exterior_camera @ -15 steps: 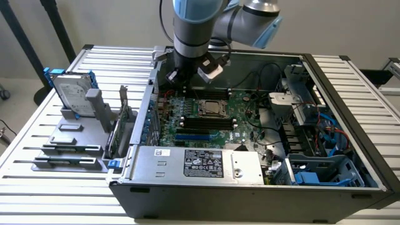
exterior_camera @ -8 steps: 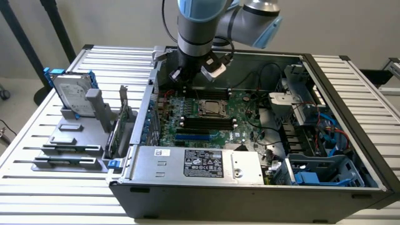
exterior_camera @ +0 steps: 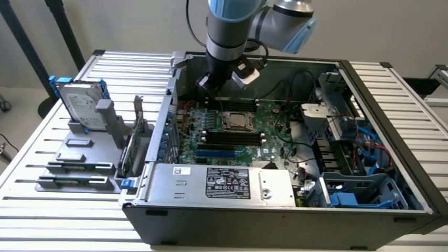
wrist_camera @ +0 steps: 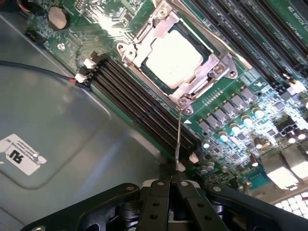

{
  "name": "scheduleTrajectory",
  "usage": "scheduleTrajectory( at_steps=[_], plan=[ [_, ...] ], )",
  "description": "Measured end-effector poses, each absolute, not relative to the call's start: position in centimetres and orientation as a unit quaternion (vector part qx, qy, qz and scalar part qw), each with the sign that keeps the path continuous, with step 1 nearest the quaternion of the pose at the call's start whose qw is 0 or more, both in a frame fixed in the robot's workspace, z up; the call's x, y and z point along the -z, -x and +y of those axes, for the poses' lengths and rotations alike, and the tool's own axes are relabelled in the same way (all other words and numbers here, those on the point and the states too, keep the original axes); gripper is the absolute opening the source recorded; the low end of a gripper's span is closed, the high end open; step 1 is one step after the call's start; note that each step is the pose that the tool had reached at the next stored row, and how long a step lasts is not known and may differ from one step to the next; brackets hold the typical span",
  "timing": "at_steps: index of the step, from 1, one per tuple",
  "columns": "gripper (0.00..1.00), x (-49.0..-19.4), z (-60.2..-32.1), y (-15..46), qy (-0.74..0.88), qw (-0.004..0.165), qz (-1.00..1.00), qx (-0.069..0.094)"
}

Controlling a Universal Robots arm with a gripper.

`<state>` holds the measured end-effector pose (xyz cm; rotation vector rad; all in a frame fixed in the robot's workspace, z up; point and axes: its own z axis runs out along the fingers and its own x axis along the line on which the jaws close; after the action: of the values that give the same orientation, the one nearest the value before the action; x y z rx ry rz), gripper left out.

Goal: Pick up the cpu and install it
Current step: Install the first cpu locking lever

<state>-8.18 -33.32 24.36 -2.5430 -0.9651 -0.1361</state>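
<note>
The cpu (wrist_camera: 174, 57), a flat square chip with a pale metal top, lies in the motherboard socket under the metal load frame (wrist_camera: 144, 36); in the exterior view the cpu (exterior_camera: 236, 119) sits mid-board inside the open computer case. My gripper (wrist_camera: 172, 182) hangs just beside the socket, near the case's far wall, fingers shut. A thin metal socket lever (wrist_camera: 178, 139) runs from the socket's corner straight to the fingertips and seems pinched between them. In the exterior view the gripper (exterior_camera: 214, 90) is low over the board behind the socket.
Black memory slots (wrist_camera: 139, 106) run alongside the socket. A grey power supply (exterior_camera: 217, 181) fills the case's front. Cables and drive bays (exterior_camera: 350, 136) crowd the exterior view's right. A hard drive with a blue bracket (exterior_camera: 81, 107) stands on a grey rack (exterior_camera: 77, 157) outside the case.
</note>
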Motion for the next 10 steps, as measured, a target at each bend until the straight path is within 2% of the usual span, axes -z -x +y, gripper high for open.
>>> scheduleTrajectory(
  at_steps=[3, 10],
  plan=[
    [0.11, -24.37, -33.08, 7.93, 0.916, 0.201, -0.344, 0.047],
    [0.11, -24.95, -32.90, 8.03, 0.920, 0.201, -0.334, 0.050]
  ],
)
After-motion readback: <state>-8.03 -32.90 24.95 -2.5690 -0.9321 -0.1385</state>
